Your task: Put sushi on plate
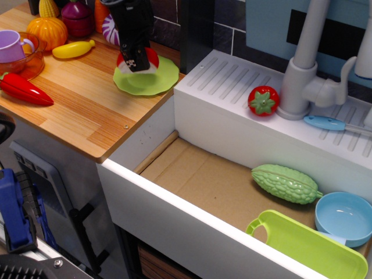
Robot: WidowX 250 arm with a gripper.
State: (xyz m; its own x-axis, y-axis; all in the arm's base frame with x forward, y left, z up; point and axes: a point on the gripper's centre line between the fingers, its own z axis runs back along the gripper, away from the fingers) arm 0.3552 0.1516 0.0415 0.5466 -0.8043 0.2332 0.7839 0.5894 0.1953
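Observation:
The sushi (151,58), red top on a white base, is held in my black gripper (138,63) over the light-green round plate (157,80) at the back of the wooden counter. The gripper comes down from above and is shut on the sushi, which sits at or just above the plate's left part. I cannot tell whether the sushi touches the plate. The gripper's fingers hide most of the sushi.
On the counter (75,110) lie a red chili pepper (23,90), a purple cup in an orange bowl (14,49), a yellow banana (72,49) and a pumpkin (46,28). A tomato (263,100) sits by the tap. The sink holds a green gourd (285,183), blue bowl (346,218) and lime tray (305,244).

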